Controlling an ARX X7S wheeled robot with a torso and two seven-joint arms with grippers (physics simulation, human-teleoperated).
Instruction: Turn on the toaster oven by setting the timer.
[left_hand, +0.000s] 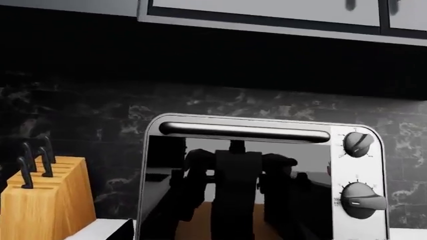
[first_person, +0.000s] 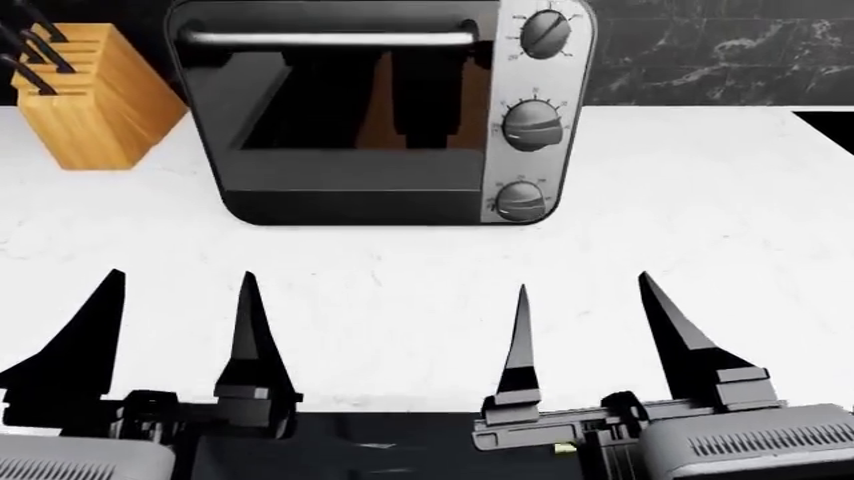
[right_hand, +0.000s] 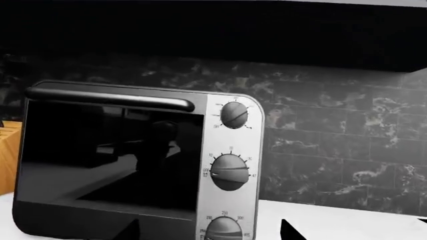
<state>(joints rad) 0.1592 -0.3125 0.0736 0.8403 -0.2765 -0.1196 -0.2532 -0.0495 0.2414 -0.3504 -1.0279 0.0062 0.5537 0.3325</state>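
Both pincers, left (first_person: 180, 285) and right (first_person: 583, 290), are hanging open, well short of the toaster oven (first_person: 380, 110) sitting at the white surface's (first_person: 694, 200) rear; bare surface lying between, knife block (first_person: 94, 95) standing left.

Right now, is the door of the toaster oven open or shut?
Shut. The dark glass door of the toaster oven sits flush in its frame, with the silver bar handle level across the top and no gap showing.
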